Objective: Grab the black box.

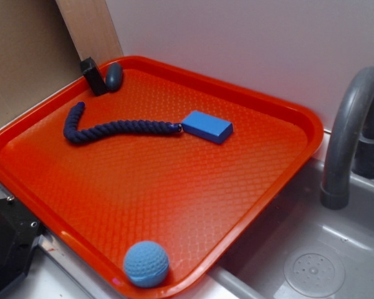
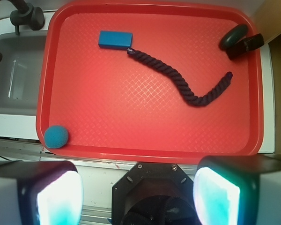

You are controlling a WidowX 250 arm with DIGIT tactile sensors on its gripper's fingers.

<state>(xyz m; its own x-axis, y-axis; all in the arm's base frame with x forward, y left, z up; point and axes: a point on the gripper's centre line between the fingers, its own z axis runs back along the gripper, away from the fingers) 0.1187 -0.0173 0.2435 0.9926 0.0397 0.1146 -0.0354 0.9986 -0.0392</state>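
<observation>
No text, label, brand, number or sign can be read in either view. The red tray [image 1: 280, 180] shows only its embossed diamond texture, with no logo on the rim. The black box [image 1: 93, 76], at about 11 o'clock on the tray in the exterior view, is plain matte with no marking that can be made out. The blue box [image 1: 207, 126], toward 1 o'clock from the tray's middle, has bare faces. The sink [image 1: 336, 249] at 4 o'clock and its grey faucet [image 1: 349, 124] carry no readable lettering. The wrist view is just as bare of writing.
</observation>
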